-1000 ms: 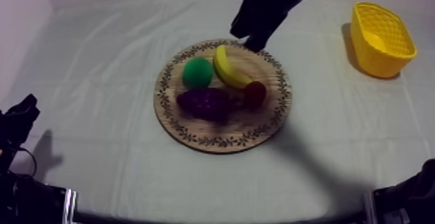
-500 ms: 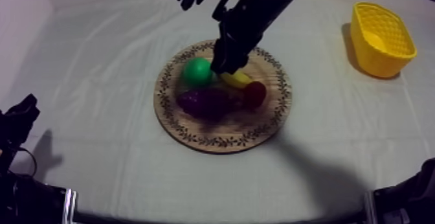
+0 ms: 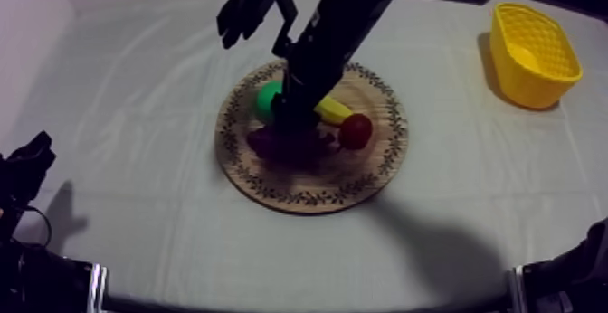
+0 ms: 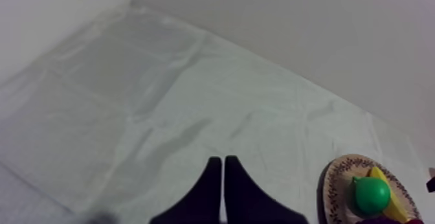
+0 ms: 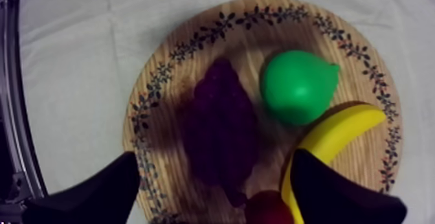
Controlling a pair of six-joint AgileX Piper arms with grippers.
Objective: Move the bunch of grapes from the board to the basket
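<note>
The dark purple bunch of grapes (image 3: 291, 147) lies on the round wooden board (image 3: 308, 195), between the green pear (image 3: 267, 99), the banana (image 3: 333, 110) and the small red fruit (image 3: 355, 131). My right gripper (image 3: 288, 125) reaches in from the upper right and hangs just above the grapes. In the right wrist view its fingers (image 5: 97, 188) stand wide apart, one at each side of the grapes (image 5: 220, 123), holding nothing. My left gripper (image 4: 223, 175) rests at the table's near left (image 3: 27, 167), its fingers together as a narrow wedge.
The yellow basket (image 3: 534, 54) stands at the far right of the table, well away from the board. In the right wrist view the pear (image 5: 298, 87) and banana (image 5: 336, 133) lie close beside the grapes, and the red fruit (image 5: 268, 207) sits at their near end.
My right arm has come down and leftward from the board's far rim to over the grapes. Its fingers have spread from nearly together to wide apart. The left arm has not moved.
</note>
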